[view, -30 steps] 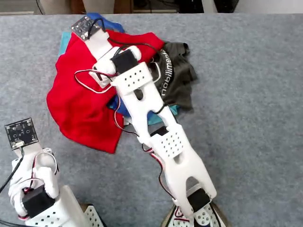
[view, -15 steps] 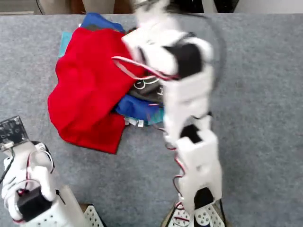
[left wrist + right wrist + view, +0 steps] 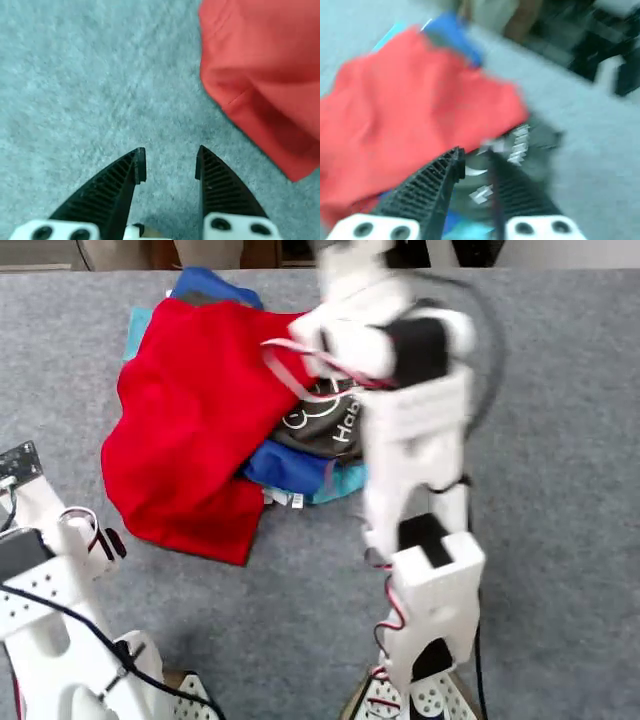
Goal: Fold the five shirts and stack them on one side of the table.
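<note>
Five-shirt job barely begun, I'd judge: shirts lie in one heap at the far-left part of the tabletop, none folded. Red shirt on top, long axis approx far edge to near edge. Blue shirt, teal shirt & dark grey shirt poke out from under it twd the table middle.

L gripper sits low over bare tabletop by the near-left corner, jaws moderately apart, nothing btwn them. Red hem lies just beyond, not touching.

R gripper is up over the heap's dark grey side, jaws narrow w/ a slim gap, nothing held.

L arm is nearer the red hem, so prob the one to pinch it.

Writing: white print on dark grey shirt, partly covered; small white label at blue shirt's near edge, too small to read
</note>
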{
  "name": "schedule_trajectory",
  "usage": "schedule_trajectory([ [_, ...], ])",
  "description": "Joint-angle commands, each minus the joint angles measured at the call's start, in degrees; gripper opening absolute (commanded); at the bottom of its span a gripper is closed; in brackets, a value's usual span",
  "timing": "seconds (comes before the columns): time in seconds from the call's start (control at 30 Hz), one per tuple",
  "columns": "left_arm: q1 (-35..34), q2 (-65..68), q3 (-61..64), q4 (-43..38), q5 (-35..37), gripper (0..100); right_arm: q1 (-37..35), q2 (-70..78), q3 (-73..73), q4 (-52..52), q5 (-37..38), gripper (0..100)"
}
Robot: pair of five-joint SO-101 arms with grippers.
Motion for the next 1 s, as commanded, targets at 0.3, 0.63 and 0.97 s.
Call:
schedule_trajectory([
  [0.3,-10.29,1.01,-2.55,0.09,0.44,18,-21.23,1.89,35.74,-26.73,-13.89,40.5],
  [0.63,-10.9,1.1,-2.55,0.18,0.44,17,-13.58,15.52,26.68,-30.68,-18.55,1.6],
  [0.97,-10.99,1.1,-2.55,0.18,0.44,17,-6.2,16.04,-13.76,-1.76,-15.82,0.2],
])
